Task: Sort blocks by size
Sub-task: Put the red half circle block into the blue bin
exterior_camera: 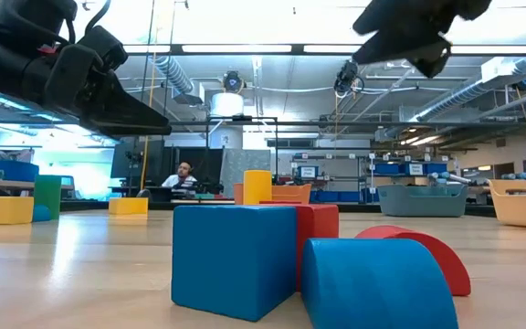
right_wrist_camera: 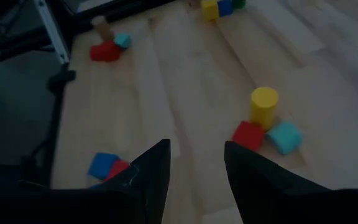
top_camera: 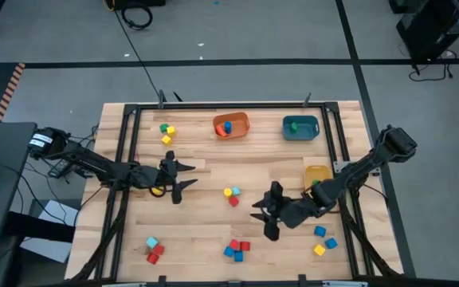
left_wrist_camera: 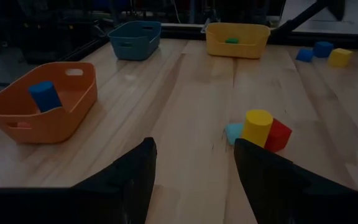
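The blocks lie in loose groups on the wooden table (top_camera: 205, 215). A yellow cylinder (top_camera: 228, 192), a light blue block (top_camera: 236, 191) and a red block (top_camera: 233, 201) sit together at the centre. My left gripper (top_camera: 188, 177) stands open to their left and holds nothing. In its wrist view (left_wrist_camera: 194, 177) the group (left_wrist_camera: 258, 129) lies ahead of it. My right gripper (top_camera: 260, 212) hangs open to the group's right, nearer the front edge, above the table. It too holds nothing, and its wrist view (right_wrist_camera: 196, 165) shows the yellow cylinder (right_wrist_camera: 264, 106) ahead.
At the far edge stand an orange bin (top_camera: 231, 125) holding a blue block (left_wrist_camera: 45, 96) and a teal bin (top_camera: 300, 127). A yellow bin (top_camera: 318, 175) sits at the right. More blocks lie far left (top_camera: 166, 131), near left (top_camera: 154, 249), near centre (top_camera: 236, 249) and near right (top_camera: 323, 239).
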